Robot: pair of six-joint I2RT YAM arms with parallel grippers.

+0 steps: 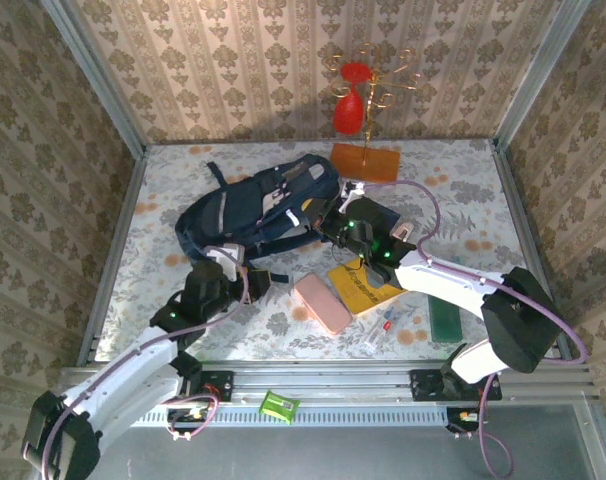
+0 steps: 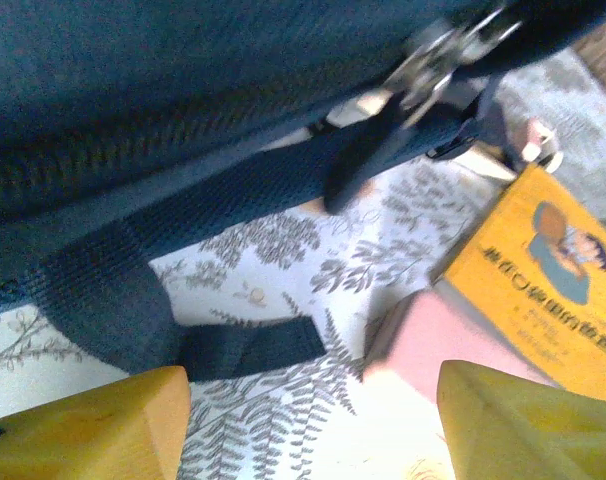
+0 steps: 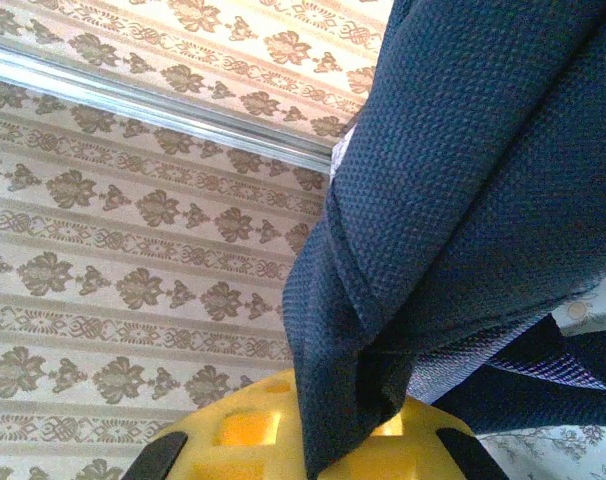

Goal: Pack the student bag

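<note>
The student bag (image 1: 253,205), dark navy with pale trim, lies on the table left of centre. My right gripper (image 1: 335,226) is at its right edge. In the right wrist view the yellow fingers (image 3: 233,440) are shut on a fold of the bag's navy fabric (image 3: 463,180), lifted against the wall. My left gripper (image 1: 240,277) is at the bag's near edge. It stands open (image 2: 308,430) above the tablecloth with nothing between its fingers. The bag's zip side (image 2: 183,90) and a loose strap end (image 2: 243,347) lie just ahead of it.
A pink case (image 1: 323,303) and a yellow book (image 1: 363,285) lie right of the left gripper; the case (image 2: 463,340) is close to its right finger. Pens (image 1: 378,330) and a green flat item (image 1: 446,320) sit near the front right. An orange-based stand (image 1: 366,162) is at the back.
</note>
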